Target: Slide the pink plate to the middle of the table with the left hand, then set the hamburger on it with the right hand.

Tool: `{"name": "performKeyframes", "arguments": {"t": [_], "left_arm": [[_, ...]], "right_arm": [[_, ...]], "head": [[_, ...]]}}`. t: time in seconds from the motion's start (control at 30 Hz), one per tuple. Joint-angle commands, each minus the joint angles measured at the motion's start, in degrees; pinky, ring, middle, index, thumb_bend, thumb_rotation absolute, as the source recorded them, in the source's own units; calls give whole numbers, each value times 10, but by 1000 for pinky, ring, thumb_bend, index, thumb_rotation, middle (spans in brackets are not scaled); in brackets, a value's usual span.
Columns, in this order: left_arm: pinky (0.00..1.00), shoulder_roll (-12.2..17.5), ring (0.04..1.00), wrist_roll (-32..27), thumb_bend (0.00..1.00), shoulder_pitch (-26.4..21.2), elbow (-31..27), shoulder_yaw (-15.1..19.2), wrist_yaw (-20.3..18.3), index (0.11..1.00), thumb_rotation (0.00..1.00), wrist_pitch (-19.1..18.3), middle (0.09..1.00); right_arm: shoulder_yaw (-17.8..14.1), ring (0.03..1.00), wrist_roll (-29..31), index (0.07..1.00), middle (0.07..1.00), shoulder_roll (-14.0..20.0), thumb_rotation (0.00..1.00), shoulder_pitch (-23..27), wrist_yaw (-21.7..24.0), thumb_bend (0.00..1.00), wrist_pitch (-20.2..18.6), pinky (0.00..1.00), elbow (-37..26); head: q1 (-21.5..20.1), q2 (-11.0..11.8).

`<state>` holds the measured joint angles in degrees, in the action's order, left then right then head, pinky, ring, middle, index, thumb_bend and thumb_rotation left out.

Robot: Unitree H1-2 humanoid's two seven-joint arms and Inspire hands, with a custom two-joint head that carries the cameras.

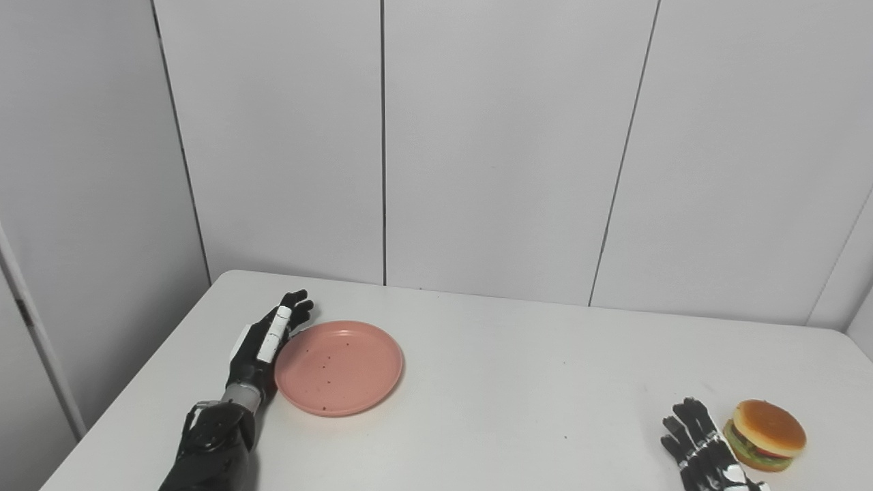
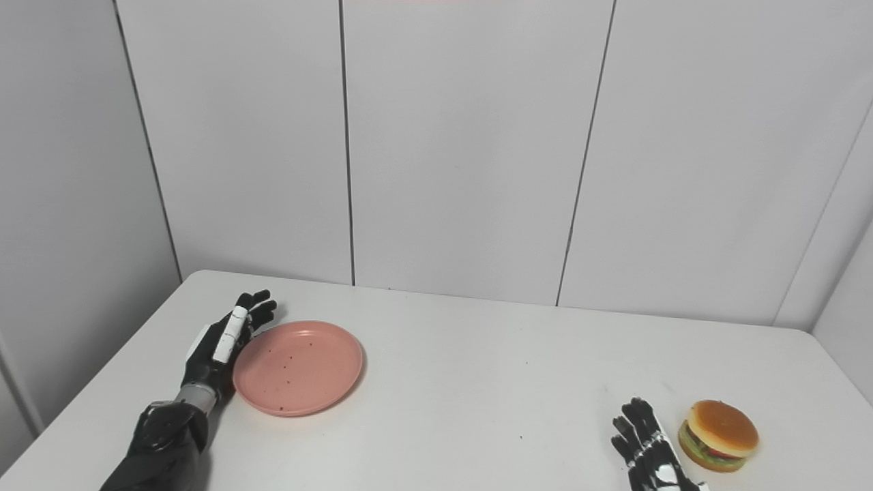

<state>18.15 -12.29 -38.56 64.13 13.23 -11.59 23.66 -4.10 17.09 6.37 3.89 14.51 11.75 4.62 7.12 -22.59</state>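
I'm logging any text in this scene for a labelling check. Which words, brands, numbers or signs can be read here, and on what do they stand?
None: no readable text, brand, number or sign shows in either view.
Round pink plastic plate: only small dark specks, no lettering.
Toy hamburger with tan bun: no label.
Black left hand and black right hand: plain white patches, no print.
White table and grey wall panels: blank.

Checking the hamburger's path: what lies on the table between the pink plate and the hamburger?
Only bare tabletop and the open right hand, just left of the hamburger. Nothing else lies between it and the pink plate, in both eye views.
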Motion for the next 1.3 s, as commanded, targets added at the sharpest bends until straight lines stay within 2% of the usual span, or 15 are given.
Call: {"name": "performKeyframes", "arguments": {"t": [0.0, 0.2, 0.37, 0.57, 0.73, 1.07, 1.27], "left_arm": [[803, -1, 905, 6, 923, -42, -26, -9, 4, 811, 833, 2, 862], [839, -15, 923, 24, 863, -31, -68, -33, 22, 836, 872, -30, 880], [810, -28, 916, 43, 850, -18, -111, -47, 43, 839, 878, -61, 887], [812, -43, 920, 42, 820, -10, -144, -56, 41, 825, 863, -87, 887], [777, -57, 900, 48, 827, -6, -160, -63, 46, 808, 864, -103, 871], [829, -86, 911, 55, 864, 0, -189, -74, 51, 822, 871, -143, 873], [831, -97, 914, 60, 850, 5, -193, -86, 51, 828, 892, -149, 870]], "right_arm": [[-7, 937, -7, 938, 945, 15, 912, -2, -1, 847, -6, 954, 77], [-7, 936, -8, 938, 946, 14, 906, -3, -1, 859, -6, 951, 76], [-6, 935, -7, 937, 945, 13, 904, -2, -3, 860, -8, 949, 77], [-5, 940, -8, 940, 950, 11, 902, 0, -4, 862, -7, 952, 78], [-4, 941, -12, 943, 949, 8, 905, -1, -6, 866, -7, 949, 75], [-1, 942, -14, 942, 945, 3, 900, -3, -8, 870, -10, 944, 68], [0, 947, -16, 942, 949, 1, 896, -4, -9, 884, -13, 952, 63]], "head": [[-1, -1], [-2, -2], [-3, -1], [-6, 0], [-11, -1], [-20, -5], [-23, -6]]}}
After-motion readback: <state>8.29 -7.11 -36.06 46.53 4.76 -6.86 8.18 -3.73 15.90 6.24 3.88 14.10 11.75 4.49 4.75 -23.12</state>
